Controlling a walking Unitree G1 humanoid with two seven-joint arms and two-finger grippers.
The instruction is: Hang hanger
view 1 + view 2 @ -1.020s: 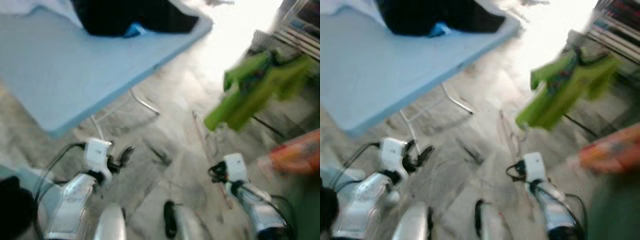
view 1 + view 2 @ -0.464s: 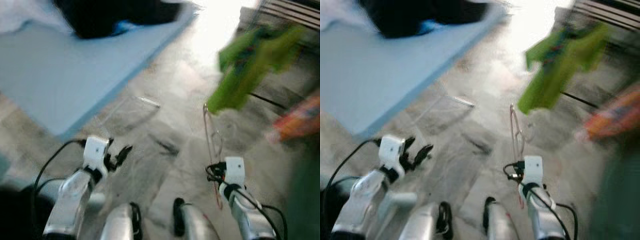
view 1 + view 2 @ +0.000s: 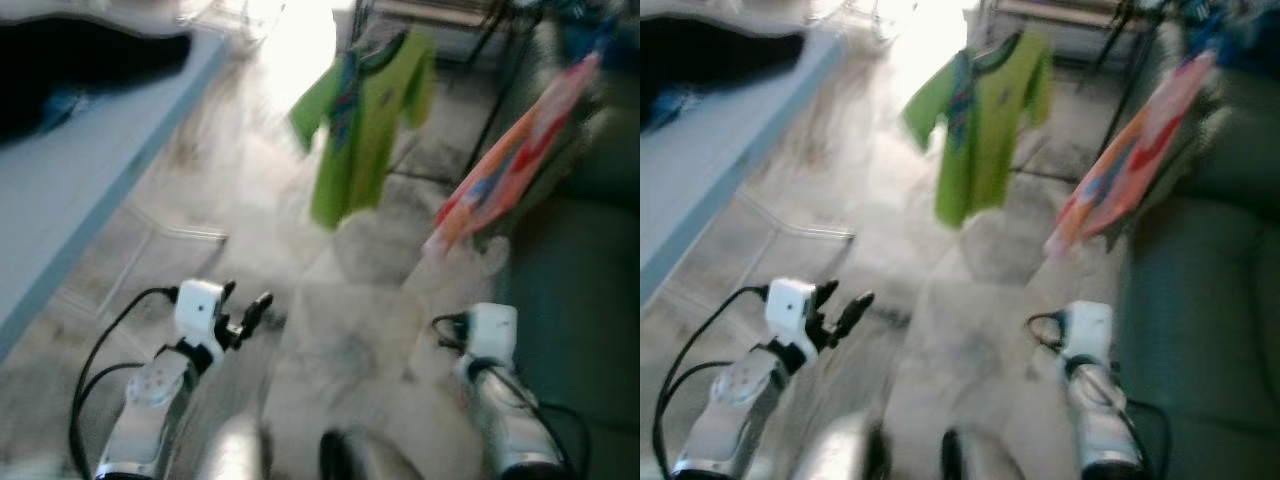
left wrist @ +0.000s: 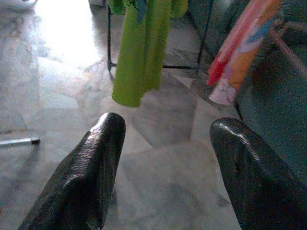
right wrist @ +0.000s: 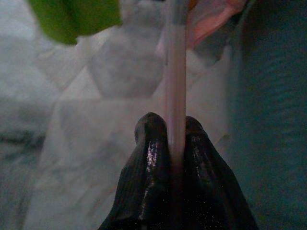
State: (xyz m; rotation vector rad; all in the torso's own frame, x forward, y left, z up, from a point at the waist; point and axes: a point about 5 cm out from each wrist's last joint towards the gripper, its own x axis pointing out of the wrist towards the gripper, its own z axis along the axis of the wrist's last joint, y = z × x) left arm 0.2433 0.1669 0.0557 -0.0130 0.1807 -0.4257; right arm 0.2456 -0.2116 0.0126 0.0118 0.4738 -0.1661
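While the head views are smeared with motion blur, the right tool (image 5: 169,132) is plainly clamped on a thin pink hanger (image 5: 175,72), its two black fingers pressed against the rod from either side. Gripped at that spot, the rod runs straight out beyond the fingertips, which probably keeps the rest of the hanger ahead of the tool and free to be offered up to a rail. In the head views the right arm is low on the robot's right, beside a dark green sofa (image 3: 590,260); the hanger itself is too blurred there to pick out.

The left tool (image 4: 165,167) is spread wide with nothing between its fingers, held low over the marble floor (image 3: 330,330), likely just kept out of the way.

Ahead stands a dark drying rack (image 3: 495,110), carrying a green shirt (image 3: 362,115) already on a hanger and an orange and pink cloth (image 3: 510,155) draped down one side. That rack looks like the place to hang the pink hanger, and the robot appears to be on approach, not yet within reach. To the robot's left a pale blue surface (image 3: 85,170) holds dark clothing (image 3: 80,70)
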